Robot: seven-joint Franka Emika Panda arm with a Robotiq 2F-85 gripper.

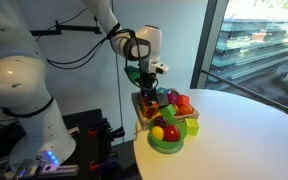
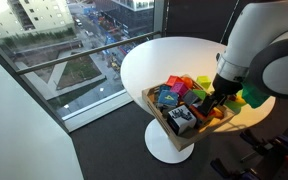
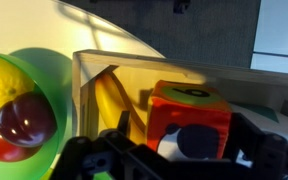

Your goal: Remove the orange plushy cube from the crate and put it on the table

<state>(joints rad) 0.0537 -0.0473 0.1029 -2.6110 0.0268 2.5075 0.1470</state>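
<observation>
The orange plushy cube (image 3: 189,108), with a panda picture on its front and a green round patch on top, sits in the light-wood crate (image 3: 114,62) beside a banana (image 3: 109,100). My gripper (image 3: 182,138) is lowered into the crate with a finger on each side of the cube, open; a gap shows at the left finger. In both exterior views the gripper (image 1: 152,82) (image 2: 214,103) hangs over the crate (image 1: 144,110) (image 2: 167,124), which stands on the white table (image 1: 244,130) (image 2: 154,62). The crate holds several colourful blocks.
A green bowl (image 1: 166,146) (image 3: 44,70) with a yellow and a red fruit stands right next to the crate; it also shows behind the arm (image 2: 256,98). The crate is near the table's edge. A large window runs alongside.
</observation>
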